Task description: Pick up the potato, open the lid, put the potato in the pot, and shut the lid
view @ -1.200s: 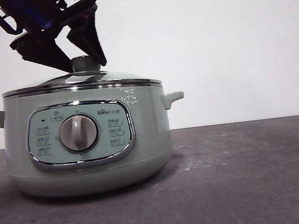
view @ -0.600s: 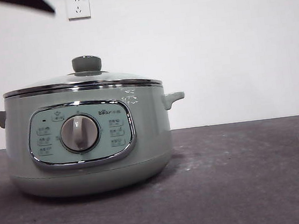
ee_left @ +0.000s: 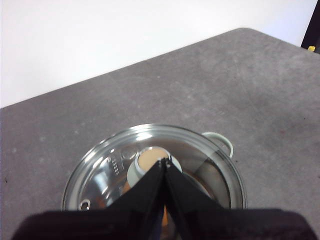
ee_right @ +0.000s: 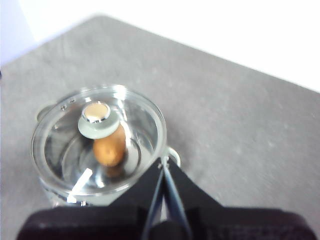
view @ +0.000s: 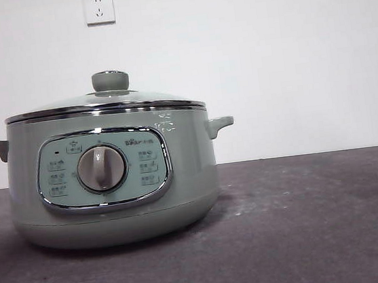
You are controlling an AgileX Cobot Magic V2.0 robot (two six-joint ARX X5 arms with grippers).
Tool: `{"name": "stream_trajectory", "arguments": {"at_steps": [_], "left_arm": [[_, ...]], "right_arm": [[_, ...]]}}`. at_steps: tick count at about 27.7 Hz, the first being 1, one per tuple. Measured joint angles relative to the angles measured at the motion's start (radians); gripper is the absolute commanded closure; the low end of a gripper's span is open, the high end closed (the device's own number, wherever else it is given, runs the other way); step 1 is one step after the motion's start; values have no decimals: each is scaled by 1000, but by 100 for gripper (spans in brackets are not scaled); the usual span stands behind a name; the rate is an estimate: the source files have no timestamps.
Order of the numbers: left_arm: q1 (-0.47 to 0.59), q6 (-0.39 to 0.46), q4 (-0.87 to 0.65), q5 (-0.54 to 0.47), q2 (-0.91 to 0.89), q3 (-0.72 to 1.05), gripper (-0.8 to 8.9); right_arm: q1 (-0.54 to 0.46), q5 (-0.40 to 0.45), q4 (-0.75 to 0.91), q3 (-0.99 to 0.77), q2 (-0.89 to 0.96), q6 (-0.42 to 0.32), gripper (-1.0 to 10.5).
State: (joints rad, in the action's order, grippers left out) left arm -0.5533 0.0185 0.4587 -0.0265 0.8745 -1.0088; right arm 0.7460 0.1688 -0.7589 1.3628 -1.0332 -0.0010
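Observation:
The sage-green pot [view: 112, 184] stands on the dark table at the left of the front view. The glass lid [view: 102, 101] with its green knob [view: 109, 80] sits closed on it. The potato [ee_right: 110, 146] lies inside the pot, seen orange-brown through the lid [ee_right: 100, 145] in the right wrist view. My left gripper [ee_left: 164, 162] is shut and empty, high above the lid's knob [ee_left: 150, 162]. My right gripper [ee_right: 162, 165] is shut and empty, high above the pot's side. Neither gripper shows in the front view.
The dark grey table [view: 308, 223] stretches to the right of the pot. A white wall stands behind with two sockets [view: 98, 7]. The pot's side handle [view: 219, 124] sticks out to the right.
The gripper that stood at the lid's knob has risen out of the top of the front view. The lid stays closed on the pot.

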Motion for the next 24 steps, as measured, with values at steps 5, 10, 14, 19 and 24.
{"name": "stream_trajectory", "arguments": {"at_steps": [5,10,14,19,24], "left_arm": [[-13,0,-97,0,-81,147,822],[-46,-18,-206,-7,-180,313,822],[-72,-49,-256,-34,-249,445,822],[-84,-80,-259,-72,-257,489,822],[-84,-114,-258,-73,-255,489,817]], "right_arm": [[0,16,247,-344,136,11,956],[0,18,443,-628,227,62,956],[0,18,596,-807,280,119,956],[0,90,626,-875,256,153,946],[0,143,587,-875,242,184,946]]}}
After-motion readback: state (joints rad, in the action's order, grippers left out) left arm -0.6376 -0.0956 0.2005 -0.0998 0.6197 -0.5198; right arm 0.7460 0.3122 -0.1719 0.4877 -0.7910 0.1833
